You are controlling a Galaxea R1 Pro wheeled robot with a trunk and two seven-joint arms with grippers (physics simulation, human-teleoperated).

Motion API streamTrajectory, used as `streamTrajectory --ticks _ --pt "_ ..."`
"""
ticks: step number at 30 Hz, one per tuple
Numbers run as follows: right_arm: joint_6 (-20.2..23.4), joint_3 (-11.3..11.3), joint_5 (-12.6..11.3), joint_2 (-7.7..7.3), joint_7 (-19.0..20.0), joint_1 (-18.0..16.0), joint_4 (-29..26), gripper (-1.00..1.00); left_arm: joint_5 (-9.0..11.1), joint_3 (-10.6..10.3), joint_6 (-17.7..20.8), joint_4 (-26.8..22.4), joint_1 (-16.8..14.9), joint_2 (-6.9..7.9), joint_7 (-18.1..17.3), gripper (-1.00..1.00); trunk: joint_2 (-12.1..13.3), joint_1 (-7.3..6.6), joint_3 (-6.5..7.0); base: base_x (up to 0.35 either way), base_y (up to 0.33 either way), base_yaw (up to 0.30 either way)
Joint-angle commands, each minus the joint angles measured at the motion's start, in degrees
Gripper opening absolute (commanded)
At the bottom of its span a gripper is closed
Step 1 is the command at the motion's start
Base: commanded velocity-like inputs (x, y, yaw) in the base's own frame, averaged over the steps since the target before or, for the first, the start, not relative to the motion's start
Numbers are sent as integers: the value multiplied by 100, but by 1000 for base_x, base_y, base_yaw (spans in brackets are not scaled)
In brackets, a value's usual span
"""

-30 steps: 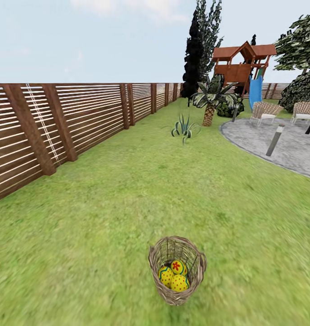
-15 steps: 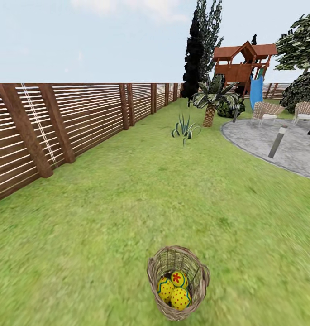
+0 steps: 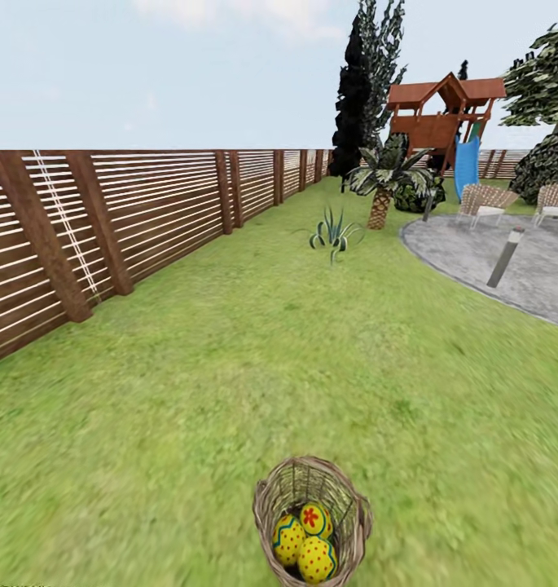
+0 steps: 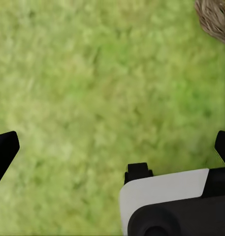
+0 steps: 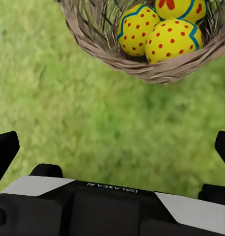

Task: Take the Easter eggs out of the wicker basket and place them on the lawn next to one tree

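Observation:
The wicker basket (image 3: 266, 522) stands on the lawn (image 3: 230, 367) at the near edge of the head view, with three yellow Easter eggs inside: a red-flowered one (image 3: 314, 518) and two red-dotted ones (image 3: 288, 538) (image 3: 318, 559). In the right wrist view the basket (image 5: 142, 56) and its eggs (image 5: 174, 39) lie just beyond my right gripper (image 5: 113, 147), which is open and empty above the grass. My left gripper (image 4: 113, 147) is also open over bare grass, with the basket's rim (image 4: 215, 17) at the corner. A tree (image 3: 543, 77) with speckled leaves stands far off at the right.
A brown slatted fence (image 3: 148, 212) runs along the left. Ahead are a spiky plant (image 3: 334, 232), a palm (image 3: 380, 187), a tall dark tree (image 3: 364, 81) and a play tower with a blue slide (image 3: 445, 122). A grey paved patio (image 3: 482, 261) with a post (image 3: 505, 257) and chairs lies at the right.
The whole head view has shifted: the camera has come closer to the basket, which now sits lower and nearer in the picture. The eggs have stayed in the basket.

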Motion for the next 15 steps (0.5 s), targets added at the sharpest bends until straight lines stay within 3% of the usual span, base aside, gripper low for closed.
streamTrajectory --ticks 1,7,15 --pt "33 8 -46 -2 5 0 -11 100 12 -48 -19 4 -4 1 31 100 -4 2 -8 159 -177 176" --pt "33 3 -46 -6 5 0 -11 100 12 -48 -19 3 -3 3 31 100 -4 2 -22 104 -112 201" --pt "33 2 -46 -7 5 0 -11 100 12 -48 -19 1 -1 5 31 100 -4 2 -27 17 8 47"
